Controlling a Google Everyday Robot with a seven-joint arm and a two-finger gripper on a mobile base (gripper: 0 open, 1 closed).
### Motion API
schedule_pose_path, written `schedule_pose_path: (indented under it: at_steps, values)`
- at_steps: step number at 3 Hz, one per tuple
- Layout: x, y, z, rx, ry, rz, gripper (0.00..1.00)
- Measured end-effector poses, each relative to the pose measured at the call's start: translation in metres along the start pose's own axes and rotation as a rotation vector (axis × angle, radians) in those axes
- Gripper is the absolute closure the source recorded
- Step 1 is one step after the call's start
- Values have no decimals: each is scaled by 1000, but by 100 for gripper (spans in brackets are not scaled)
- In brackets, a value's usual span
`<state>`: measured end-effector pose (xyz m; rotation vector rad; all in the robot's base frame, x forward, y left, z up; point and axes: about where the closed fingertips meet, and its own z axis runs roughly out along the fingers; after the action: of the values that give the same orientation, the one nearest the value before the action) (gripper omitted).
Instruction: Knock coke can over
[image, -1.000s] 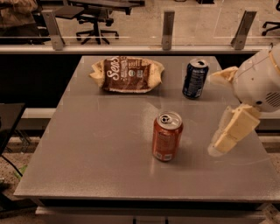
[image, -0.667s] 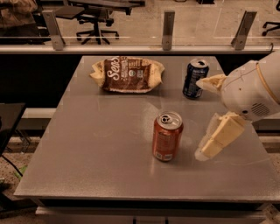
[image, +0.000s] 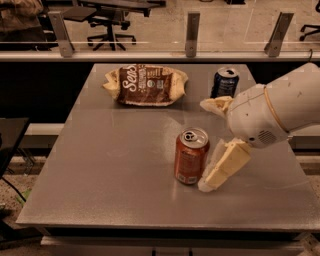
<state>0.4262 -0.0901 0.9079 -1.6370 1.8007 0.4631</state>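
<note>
The coke can (image: 190, 159), red-orange with a silver top and pull tab, stands upright near the middle of the grey table (image: 100, 170). My gripper (image: 206, 146) is just right of the can, coming in from the right on a white arm. It is open, with its cream fingers spread wide. The lower finger (image: 225, 167) rests low by the can's right side, very close to or touching it. The upper finger (image: 216, 105) points left, behind and above the can. Nothing is held.
A dark blue can (image: 224, 82) stands upright at the back right, partly behind my arm. A brown snack bag (image: 146, 85) lies at the back centre. A glass railing (image: 192, 30) runs behind the table, with office chairs beyond it.
My gripper has moved left across the table, from well right of the coke can to right beside it. The can still stands upright in the same place.
</note>
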Motion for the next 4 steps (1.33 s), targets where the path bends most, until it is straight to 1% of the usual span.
schedule_pose_path:
  at_steps: [1, 2, 3, 4]
  values:
    - [-6, 8, 18, -24, -40, -5, 3]
    - [-5, 9, 27, -35, -50, -6, 26]
    - [-4, 6, 32, -48, -64, 7, 49]
    - [-8, -1, 29, -69, -69, 22, 72]
